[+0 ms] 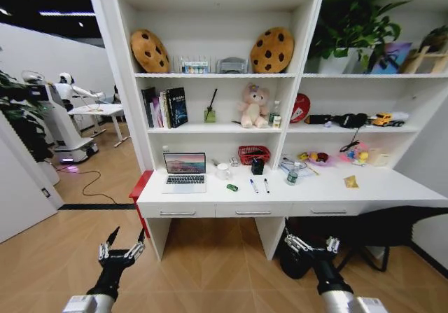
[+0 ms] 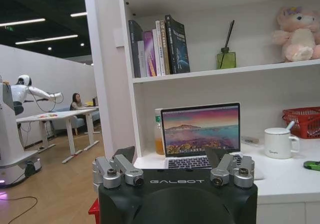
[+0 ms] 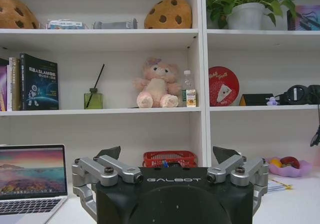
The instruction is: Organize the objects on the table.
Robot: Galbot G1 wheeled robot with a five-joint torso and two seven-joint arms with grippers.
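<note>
On the white tabletop an open laptop sits at the left end, with a white mug, a small green toy, two pens and a water bottle to its right. Both grippers, left and right, are held in front of the desk, higher than its top, jaws spread.

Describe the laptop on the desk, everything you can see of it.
The laptop is thin and silver, standing open toward the left end of the white desk, its base flat on the top. The lid is raised a little past upright, and the lit screen shows a landscape wallpaper of pink sky over blue-green water. The keyboard has dark keys set in the silver deck. A bottle of orange liquid stands close behind its left edge; contact cannot be judged. Neither gripper touches it.
</note>
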